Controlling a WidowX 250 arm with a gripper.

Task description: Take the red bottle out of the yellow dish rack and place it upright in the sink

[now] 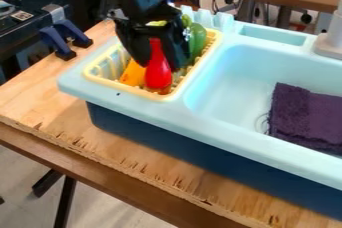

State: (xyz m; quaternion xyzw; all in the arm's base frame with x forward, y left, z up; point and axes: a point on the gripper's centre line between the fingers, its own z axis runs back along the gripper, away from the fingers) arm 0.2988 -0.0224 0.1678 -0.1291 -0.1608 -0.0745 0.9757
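Red bottle-shaped toy point(158, 75) ×1, inside yellow basket point(125, 89) | black gripper point(158, 65) down at it, clenched or released: cannot tell | done: toy reached, not clear of basket | left: cannot tell

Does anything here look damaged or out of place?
The wooden board looks worn: its front edge is ragged, with dark, splintered nicks along it, as if chipped. Nothing looks spilled, and the purple cloth in the sink seems ordinary.
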